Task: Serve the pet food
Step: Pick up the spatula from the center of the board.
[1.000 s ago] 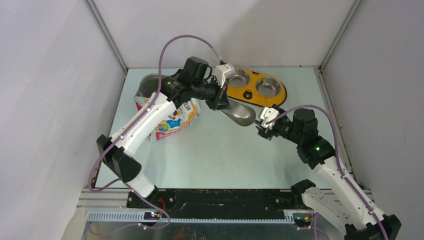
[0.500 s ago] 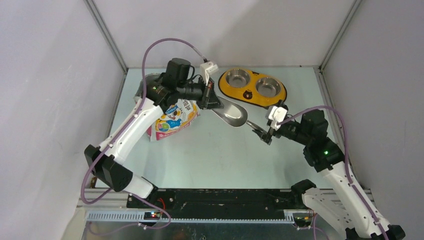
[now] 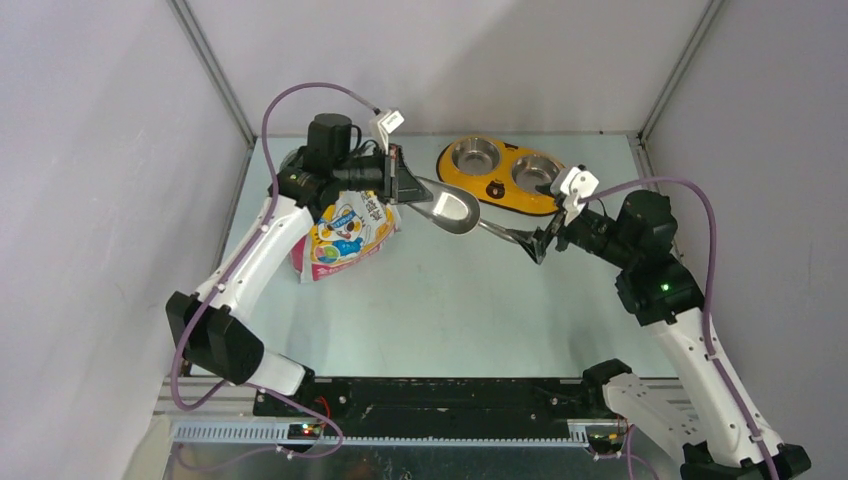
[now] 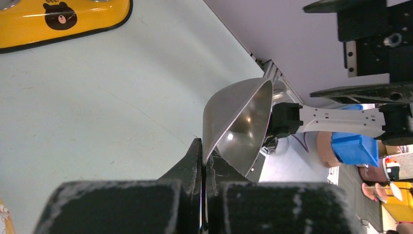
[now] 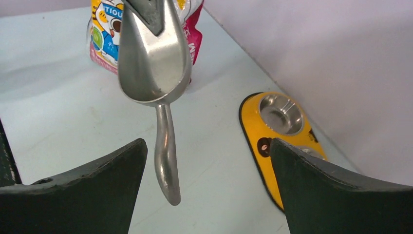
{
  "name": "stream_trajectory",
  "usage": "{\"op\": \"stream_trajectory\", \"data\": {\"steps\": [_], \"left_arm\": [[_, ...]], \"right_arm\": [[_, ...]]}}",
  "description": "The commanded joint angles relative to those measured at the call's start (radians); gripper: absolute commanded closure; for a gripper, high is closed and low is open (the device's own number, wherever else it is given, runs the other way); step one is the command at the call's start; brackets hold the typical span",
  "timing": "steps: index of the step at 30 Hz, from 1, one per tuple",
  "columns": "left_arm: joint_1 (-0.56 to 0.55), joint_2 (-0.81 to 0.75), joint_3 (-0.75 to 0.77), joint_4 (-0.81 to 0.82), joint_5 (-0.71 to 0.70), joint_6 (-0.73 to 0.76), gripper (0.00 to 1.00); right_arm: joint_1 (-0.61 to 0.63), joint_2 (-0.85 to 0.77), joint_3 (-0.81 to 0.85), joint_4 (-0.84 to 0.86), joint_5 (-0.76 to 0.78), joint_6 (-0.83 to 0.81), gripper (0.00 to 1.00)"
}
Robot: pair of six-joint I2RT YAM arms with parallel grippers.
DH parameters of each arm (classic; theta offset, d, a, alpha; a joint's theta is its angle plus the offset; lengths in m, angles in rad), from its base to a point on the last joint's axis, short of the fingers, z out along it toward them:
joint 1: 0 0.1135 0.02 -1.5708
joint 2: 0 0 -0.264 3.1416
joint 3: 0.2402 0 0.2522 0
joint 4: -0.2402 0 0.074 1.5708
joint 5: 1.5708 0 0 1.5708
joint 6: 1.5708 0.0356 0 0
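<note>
Pet food: no loose kibble shows in any view. By my judgement it is all inside the glossy white-orange-pink bag with the cartoon cat (image 3: 345, 232), which lies on the pale tabletop (image 3: 450, 300) at left centre of the overhead frame, partly under the left arm.

Left tool (image 3: 403, 188): clenched on the rim of the grey metal scoop (image 3: 455, 210), fingers pinched flat against the edge of its bowl. The scoop is carried clear of the tabletop and its bowl looks empty.

Right tool (image 3: 537, 240): released, fingers spread wide. In its wrist view the tip of the scoop handle hangs between them, touching neither as far as I can tell.

Key relation: the scoop's long axis runs from upper left (bowl, at the left tool) to lower right (handle, toward the right tool). The bag sits just beside the scoop bowl, to its left and slightly lower in the frame. The yellow oval double-bowl feeder (image 3: 497, 187) sits to the scoop's upper right, near it. The left arm is nearer the bag and the right arm is nearer the feeder. The bag's mouth is hidden behind the left arm, so I cannot tell which way it faces.

Count:
- bags: one
- scoops: one
- feeders: one, with two steel bowls, both apparently empty
- arms: two
</note>
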Motion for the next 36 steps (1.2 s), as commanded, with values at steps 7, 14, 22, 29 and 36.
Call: {"op": "stream_trajectory", "data": {"steps": [7,14,22,29,36], "left_arm": [[-0.003,-0.087,-0.071,0.208,0.064,-0.152,1.00],[0.000,-0.081,-0.146,0.297,0.088,-0.248,1.00],[0.001,-0.026,-0.183,0.392,0.136,-0.350,1.00],[-0.013,0.001,-0.193,0.402,0.151,-0.351,1.00],[-0.055,0.031,-0.180,0.351,0.142,-0.300,1.00]], "right_arm": [[-0.024,0.036,0.004,0.039,-0.210,0.108,0.00],[-0.025,0.056,-0.023,0.010,-0.202,0.062,0.09],[0.004,-0.019,-0.189,0.070,-0.223,-0.116,0.13],[0.020,0.017,-0.197,0.104,-0.179,-0.113,0.20],[0.044,0.011,-0.197,0.136,-0.192,-0.072,0.24]]}}
